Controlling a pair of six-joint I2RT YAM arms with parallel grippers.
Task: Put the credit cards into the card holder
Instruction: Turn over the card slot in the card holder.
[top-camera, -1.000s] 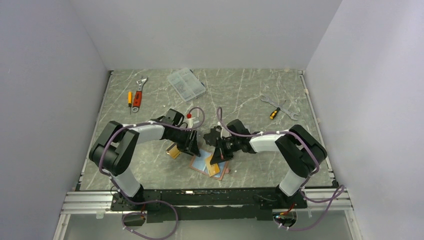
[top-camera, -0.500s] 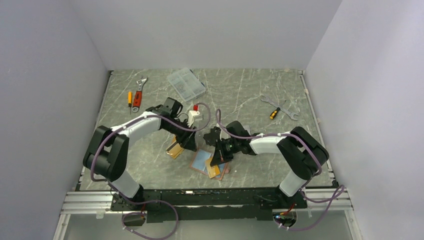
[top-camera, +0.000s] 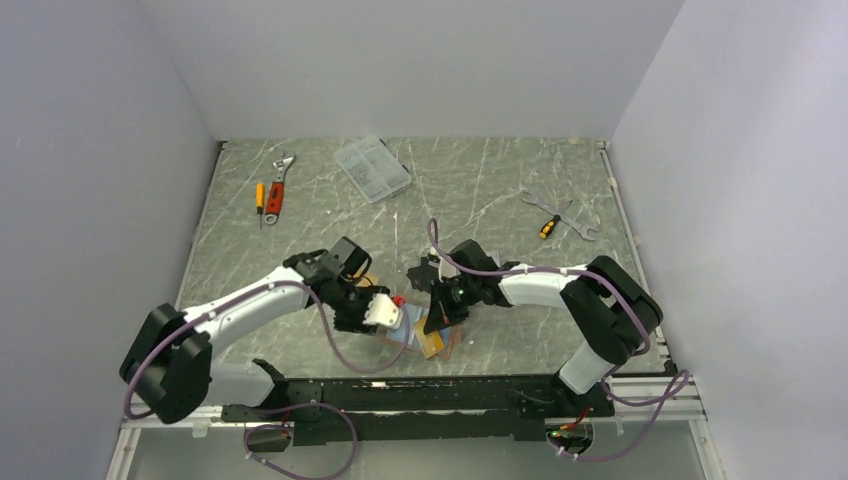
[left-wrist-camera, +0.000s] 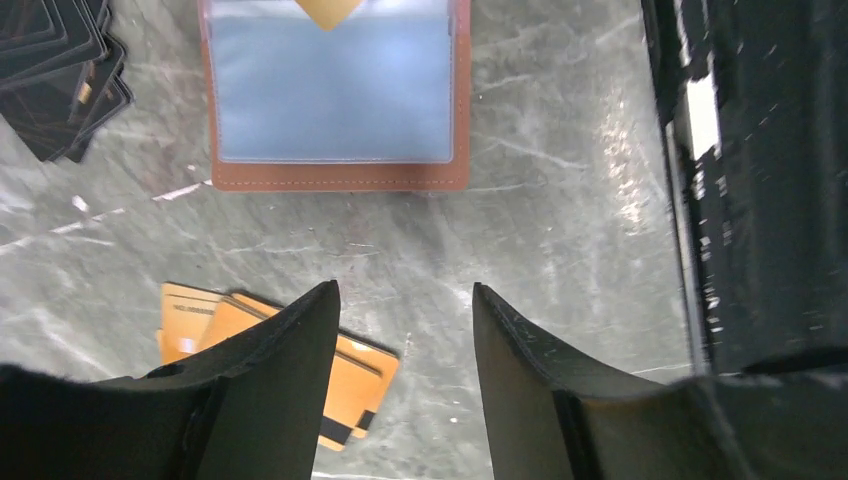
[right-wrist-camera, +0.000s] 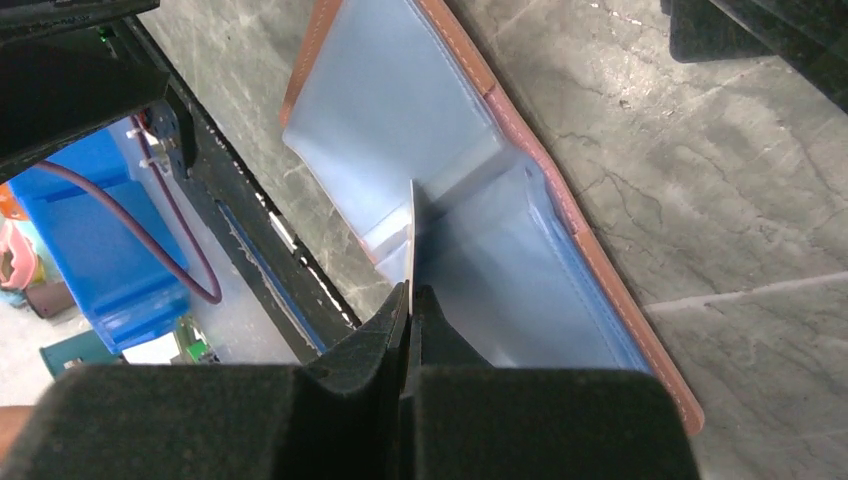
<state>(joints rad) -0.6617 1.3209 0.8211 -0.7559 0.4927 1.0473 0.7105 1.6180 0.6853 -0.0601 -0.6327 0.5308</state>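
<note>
Cards (left-wrist-camera: 365, 385) (half-hidden) behind left gripper (left-wrist-camera: 404, 290)

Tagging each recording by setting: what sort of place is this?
Probably a lab robot test cell: plain white panel walls box in a grey marble-patterned tabletop, with a silver aluminium frame rail along its near edge.

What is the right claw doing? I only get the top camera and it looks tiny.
Observer: Its wrist camera shows the right claw shut, pinching a gold card edge-on at the open wallet.
Operator: Does the left claw have a card?
Observer: No. Its camera shows the left claw open and empty above the orange cards.
Operator: Are those cards alike?
Observer: One card has a dark stripe near one end.
</note>
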